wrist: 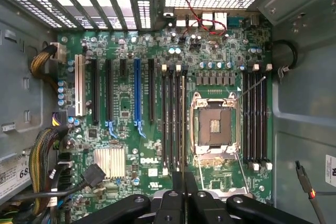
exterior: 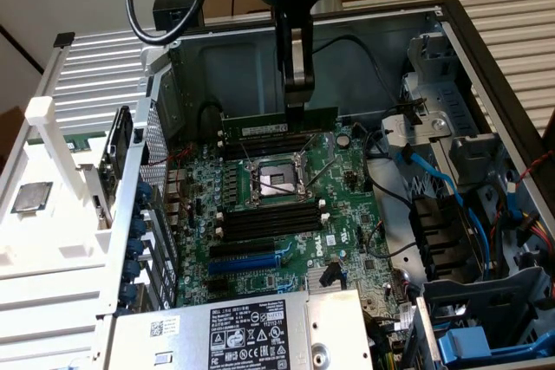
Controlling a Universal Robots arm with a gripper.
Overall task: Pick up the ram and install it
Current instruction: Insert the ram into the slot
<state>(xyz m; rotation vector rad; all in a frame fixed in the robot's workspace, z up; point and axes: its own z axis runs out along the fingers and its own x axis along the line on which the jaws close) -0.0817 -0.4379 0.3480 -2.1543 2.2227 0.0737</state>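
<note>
The gripper (exterior: 297, 103) is clenched on the top edge of the ram (exterior: 279, 122), pinching it near mid-length, and holds it on edge above the near memory slots at about 6 o'clock from the processor socket (exterior: 276, 183) on the motherboard (exterior: 347, 205). The ram looks light, thin and stiff, yet fragile: its chips and lower contact edge are best left untouched. A central grip on the bare upper edge suits it, keeping it level lengthwise.
</note>
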